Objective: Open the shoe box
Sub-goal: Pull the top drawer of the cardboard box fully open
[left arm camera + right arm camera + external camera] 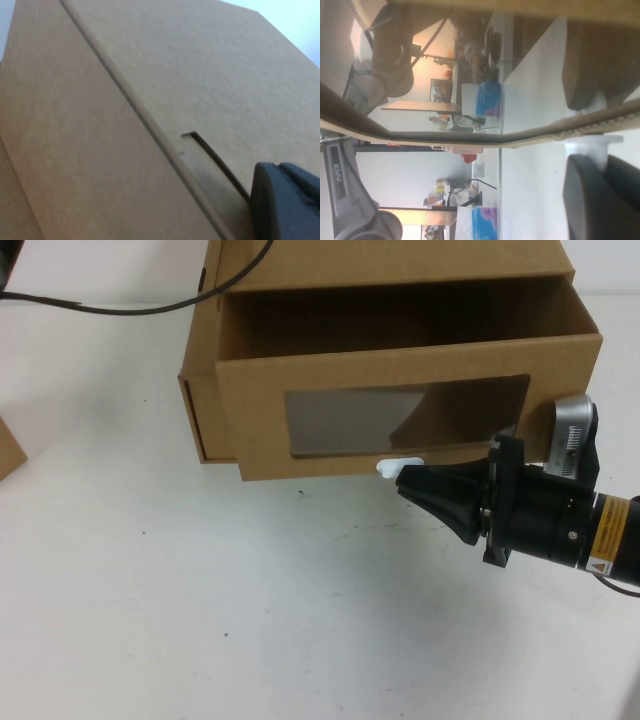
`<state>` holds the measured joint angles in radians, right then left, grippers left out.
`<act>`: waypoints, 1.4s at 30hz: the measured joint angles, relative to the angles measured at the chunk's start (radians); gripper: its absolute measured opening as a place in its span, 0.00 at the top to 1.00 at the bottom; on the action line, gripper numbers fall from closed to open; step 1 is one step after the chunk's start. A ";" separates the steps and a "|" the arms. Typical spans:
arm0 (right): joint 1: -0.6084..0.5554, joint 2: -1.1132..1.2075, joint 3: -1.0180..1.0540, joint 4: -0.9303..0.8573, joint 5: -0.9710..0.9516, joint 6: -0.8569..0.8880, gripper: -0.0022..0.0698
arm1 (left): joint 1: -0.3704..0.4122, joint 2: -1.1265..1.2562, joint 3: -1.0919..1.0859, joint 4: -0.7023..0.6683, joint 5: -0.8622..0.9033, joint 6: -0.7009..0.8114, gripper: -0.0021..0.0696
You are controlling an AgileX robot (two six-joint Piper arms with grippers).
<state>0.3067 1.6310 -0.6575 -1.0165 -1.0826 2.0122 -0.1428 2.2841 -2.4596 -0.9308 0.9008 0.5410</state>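
Cardboard throughout, the shoe box (250, 430) sits at the far middle of the white worktop (200, 620), and it is the sliding kind. Its inner tray (400, 325) stands partly out of the outer sleeve (197, 390) toward the robot, so the dark, empty-looking inside shows from above. By my reading the opening is well under way, though the rear of the tray is tucked in the sleeve, so some pull may be left.

A clear window (405, 415) fills the tray's front panel, with a small white pull tab (392, 467) at its lower edge. The right claw (405, 480) lies low on the worktop just in front of that panel, pressed together on the tab, which the right wrist view shows lodged between the dark pads (600, 200).

The left claw (285, 200) is outside the high view. Its own camera shows it close against a plain cardboard face of the box, beside a short slit (210, 152). Whether it is spread or pressed together I cannot tell.

A black cable (130, 308) trails across the far left, and the corner of a second cardboard piece (8, 455) pokes in at the left edge, well apart from the box. Neither lies in the tray's path.
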 joint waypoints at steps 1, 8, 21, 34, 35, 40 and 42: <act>0.000 0.000 0.000 0.000 0.000 0.000 0.97 | 0.000 0.000 0.000 0.000 -0.002 0.000 0.98; 0.000 0.000 0.000 0.000 0.000 0.000 0.97 | 0.004 0.017 -0.040 -0.052 0.013 0.044 0.98; 0.006 -0.010 0.008 -0.080 -0.045 -0.011 0.97 | -0.066 0.051 -0.241 0.016 0.171 0.055 0.98; 0.008 -0.010 0.008 -0.083 -0.042 -0.020 0.97 | -0.092 0.021 -0.110 0.103 0.128 0.022 0.98; 0.008 -0.010 0.008 -0.083 -0.038 -0.019 0.97 | -0.092 0.016 -0.087 0.095 0.116 0.026 0.98; 0.008 -0.010 0.008 -0.091 -0.034 -0.019 0.97 | -0.092 0.009 -0.041 0.076 0.091 0.046 0.98; 0.008 -0.010 0.008 -0.097 -0.034 -0.019 0.97 | -0.092 0.013 -0.039 0.065 0.084 0.059 0.98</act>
<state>0.3150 1.6212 -0.6493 -1.1137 -1.1166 1.9927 -0.2350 2.2970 -2.4986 -0.8659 0.9851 0.6002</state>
